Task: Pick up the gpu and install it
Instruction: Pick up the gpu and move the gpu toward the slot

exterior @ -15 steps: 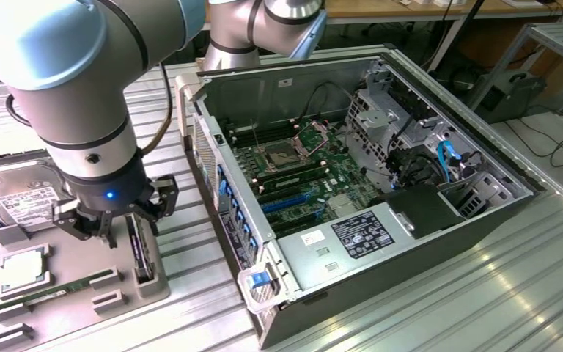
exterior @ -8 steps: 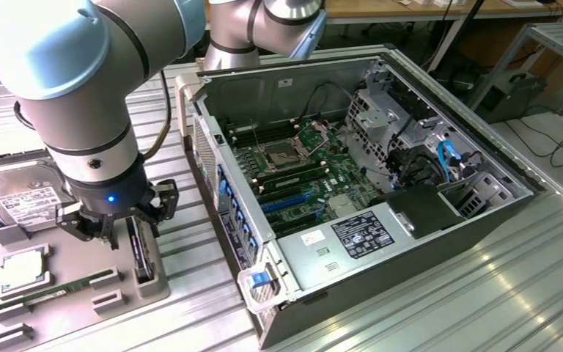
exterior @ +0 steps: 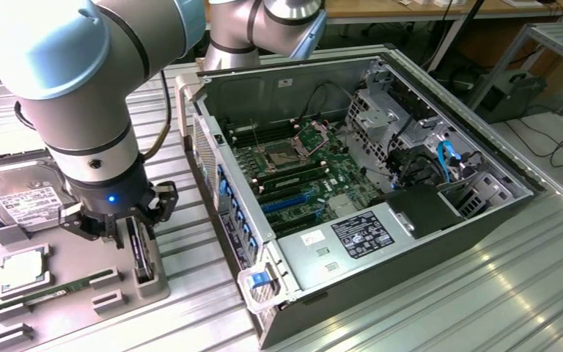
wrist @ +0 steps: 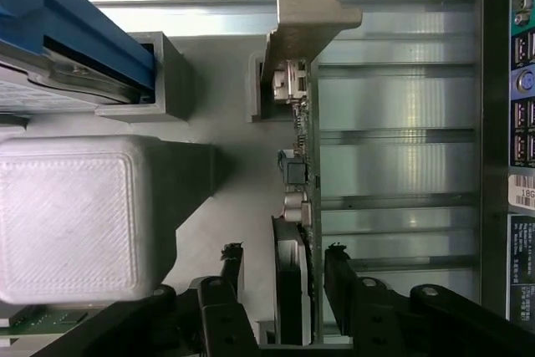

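A ribbed metal tabletop [exterior: 438, 293] carries a grey fixture tray [exterior: 155, 290] at the exterior view's left and an open computer case [exterior: 360, 147] to its right. The gpu [exterior: 144, 262] stands on edge in the tray. The gripper [exterior: 133, 236] is open and straddles it. The wrist view gives the gpu [wrist: 299, 165] edge-on, with a gap to each finger of the gripper [wrist: 284, 252].

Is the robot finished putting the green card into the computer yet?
Not yet. Done: the black gripper straddles the green circuit-board card with its silver bracket, standing on edge in the grey holder. In hand: nothing; its jaws are open. Left: the card is not lifted, nor fitted in the open black computer case.
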Robot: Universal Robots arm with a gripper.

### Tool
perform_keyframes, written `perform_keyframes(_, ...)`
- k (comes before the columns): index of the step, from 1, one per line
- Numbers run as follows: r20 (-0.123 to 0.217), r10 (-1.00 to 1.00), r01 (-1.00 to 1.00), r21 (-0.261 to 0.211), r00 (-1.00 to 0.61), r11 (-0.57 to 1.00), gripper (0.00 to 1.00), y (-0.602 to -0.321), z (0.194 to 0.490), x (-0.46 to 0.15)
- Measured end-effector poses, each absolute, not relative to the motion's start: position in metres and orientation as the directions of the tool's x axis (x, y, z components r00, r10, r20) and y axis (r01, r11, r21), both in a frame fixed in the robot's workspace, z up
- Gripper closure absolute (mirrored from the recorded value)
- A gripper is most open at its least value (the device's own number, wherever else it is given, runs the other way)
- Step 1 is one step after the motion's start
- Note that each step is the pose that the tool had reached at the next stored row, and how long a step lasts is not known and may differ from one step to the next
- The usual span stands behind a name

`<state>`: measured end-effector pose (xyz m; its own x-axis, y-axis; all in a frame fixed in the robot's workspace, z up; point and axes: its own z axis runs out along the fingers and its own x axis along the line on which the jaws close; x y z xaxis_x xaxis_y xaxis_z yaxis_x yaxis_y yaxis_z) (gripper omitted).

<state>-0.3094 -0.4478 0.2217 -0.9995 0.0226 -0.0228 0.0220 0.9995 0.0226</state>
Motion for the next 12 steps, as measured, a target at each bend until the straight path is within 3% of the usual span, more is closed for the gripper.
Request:
perform_keyframes(1,-0.023,0.023,0.022,0.023,-0.999,1.000,0.48,-0.4478,0.2218,-0.3089)
perform_keyframes(2,-0.023,0.023,0.022,0.023,-0.999,1.000,0.55,-0.4478,0.2217,-0.3084)
perform_keyframes(6,-0.023,0.023,0.022,0.023,-0.999,1.000,0.55,-0.4478,0.2217,-0.3079)
perform_keyframes(7,-0.023,0.023,0.022,0.023,-0.999,1.000,0.56,-0.4478,0.2217,-0.3078)
perform_keyframes(8,-0.023,0.023,0.022,0.023,-0.999,1.000,0.64,-0.4478,0.2217,-0.3078)
perform_keyframes(12,-0.023,0.023,0.022,0.023,-0.999,1.000,0.65,-0.4478,0.2218,-0.3073)
